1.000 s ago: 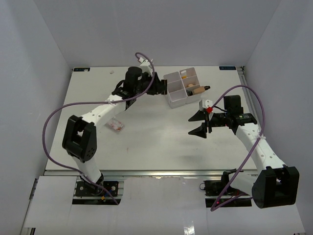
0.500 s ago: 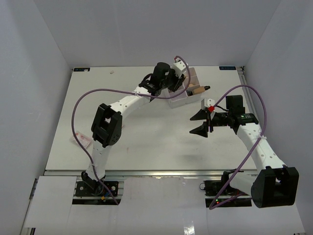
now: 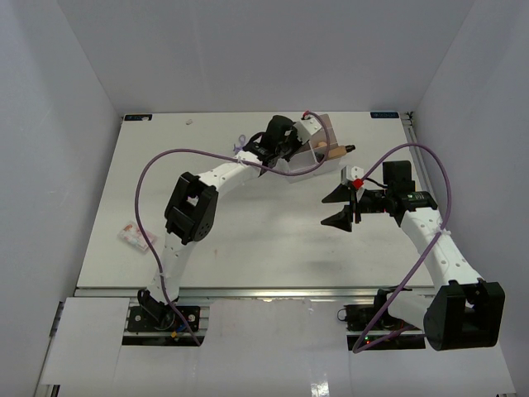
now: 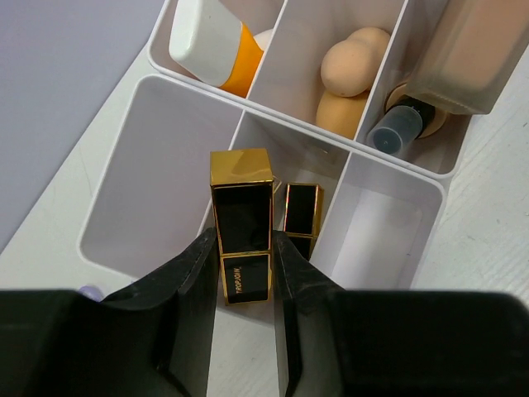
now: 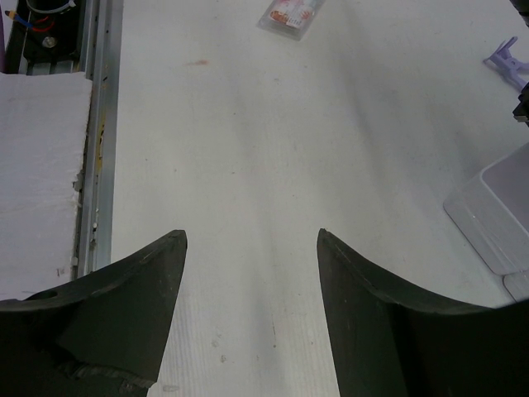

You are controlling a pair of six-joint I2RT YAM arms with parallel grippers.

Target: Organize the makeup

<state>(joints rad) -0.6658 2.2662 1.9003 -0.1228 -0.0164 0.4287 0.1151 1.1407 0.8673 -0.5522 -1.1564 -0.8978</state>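
My left gripper is shut on a black-gold lipstick and holds it over the white compartment box, above its narrow middle compartment. A second lipstick stands in that compartment. The far row holds the orange white-capped tube, the peach sponge and a beige dark-capped bottle. In the top view the left gripper is over the box. My right gripper is open and empty above the bare table.
The lilac clip lies just left of the box and also shows in the right wrist view. The small clear pinkish item lies near the table's left edge. A box corner shows at the right.
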